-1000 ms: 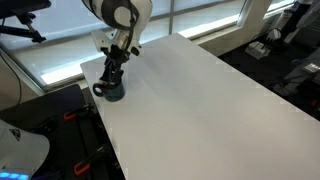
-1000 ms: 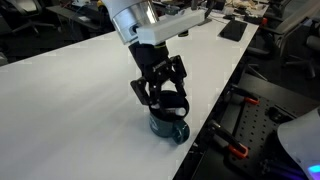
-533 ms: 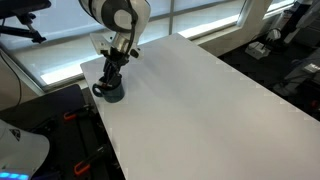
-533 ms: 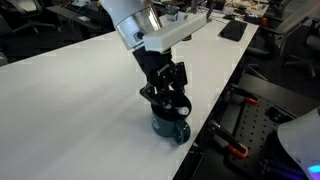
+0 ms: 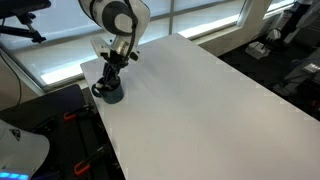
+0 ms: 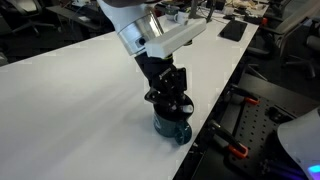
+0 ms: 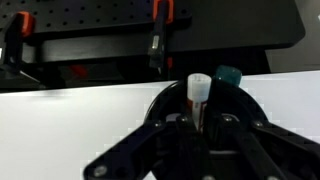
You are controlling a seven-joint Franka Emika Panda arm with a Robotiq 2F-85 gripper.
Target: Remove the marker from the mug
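Note:
The small dark blue mug (image 5: 113, 94) (image 6: 170, 126) stands near a corner of the white table (image 5: 200, 100), its handle (image 6: 181, 133) pointing toward the table edge. My gripper (image 5: 112, 78) (image 6: 168, 101) hangs tilted over it with its fingers reaching down into the mug's mouth. In the wrist view the marker (image 7: 198, 97) stands up out of the mug (image 7: 250, 100), showing a pale end with a reddish band. The gripper (image 7: 196, 126) is shut on the marker, one finger on each side. The marker is hidden by the gripper in the first exterior view, but its white end shows beside the fingers in the second.
The mug sits close to the table's edge (image 6: 215, 110). Beyond that edge is a black base with orange clamps (image 7: 157, 30) (image 6: 240, 150). The white table (image 6: 70, 90) stretches away from the mug. Windows (image 5: 60, 50) and office equipment (image 5: 290, 50) surround it.
The gripper has sunk a little lower over the mug and its jaws have gone from wide open to shut on the marker. The mug has moved slightly.

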